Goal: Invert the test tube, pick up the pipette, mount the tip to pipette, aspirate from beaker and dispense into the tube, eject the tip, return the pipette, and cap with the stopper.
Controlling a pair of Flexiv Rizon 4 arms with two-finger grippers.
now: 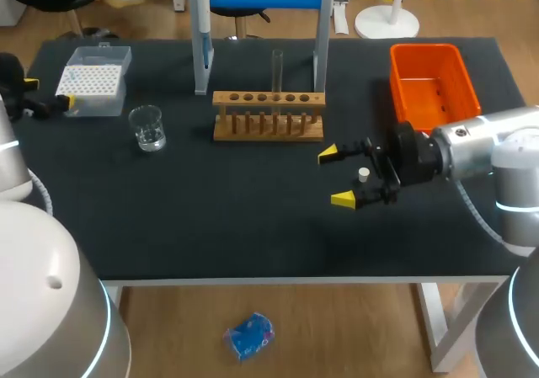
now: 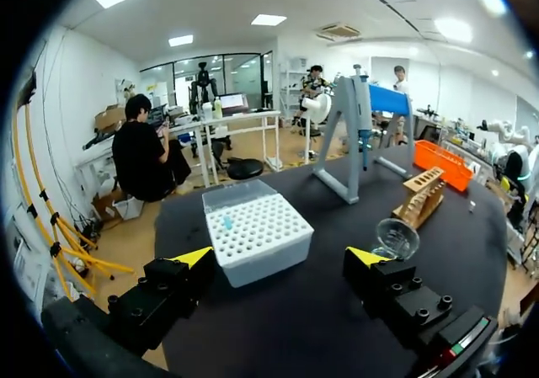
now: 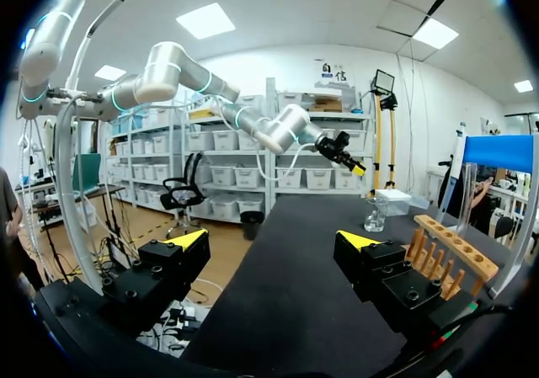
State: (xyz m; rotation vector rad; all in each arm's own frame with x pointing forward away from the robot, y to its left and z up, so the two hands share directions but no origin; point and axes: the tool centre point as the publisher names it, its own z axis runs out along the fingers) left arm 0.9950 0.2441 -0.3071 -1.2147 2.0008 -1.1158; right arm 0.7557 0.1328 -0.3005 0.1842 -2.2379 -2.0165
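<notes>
A clear test tube (image 1: 276, 75) stands upright in the wooden rack (image 1: 268, 114). The blue-and-white pipette (image 1: 203, 24) hangs on its stand at the back. To the left are the tip box (image 1: 94, 79) and the glass beaker (image 1: 148, 128). A small white stopper (image 1: 364, 174) lies on the mat between the roots of my right gripper's fingers. That right gripper (image 1: 335, 176) is open in front of the rack, touching nothing. My left gripper (image 1: 46, 93) is open at the far left beside the tip box (image 2: 257, 235), with the beaker (image 2: 396, 236) ahead of one finger.
An orange bin (image 1: 434, 79) stands at the back right, behind my right arm. The pipette stand (image 2: 349, 134) rises behind the rack (image 2: 421, 197). In the right wrist view the rack (image 3: 446, 256) and beaker (image 3: 375, 214) lie ahead, with my left gripper (image 3: 345, 155) beyond.
</notes>
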